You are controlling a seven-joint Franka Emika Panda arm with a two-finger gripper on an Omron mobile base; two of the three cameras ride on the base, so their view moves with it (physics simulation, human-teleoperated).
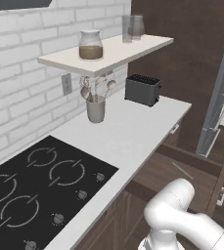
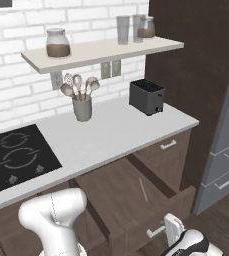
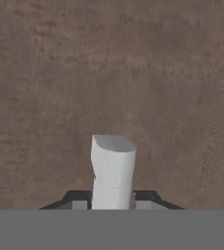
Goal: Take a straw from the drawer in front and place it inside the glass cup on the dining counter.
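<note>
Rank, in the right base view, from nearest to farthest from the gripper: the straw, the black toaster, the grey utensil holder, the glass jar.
From the gripper at the silver bar handle:
1. Thin pale straw: inside the open dark brown drawer.
2. Black toaster: counter, right rear.
3. Grey utensil holder: counter, farther left.
4. Brown-filled glass jar: shelf, upper left.

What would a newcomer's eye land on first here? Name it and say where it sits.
The drawer stands pulled wide open under the white worktop, with the thin pale straw lying on its brown floor. On the worktop, the black toaster sits near the grey utensil holder full of spoons, and the black hob lies at the left. In the right base view the gripper is at the drawer's silver handle.
</note>
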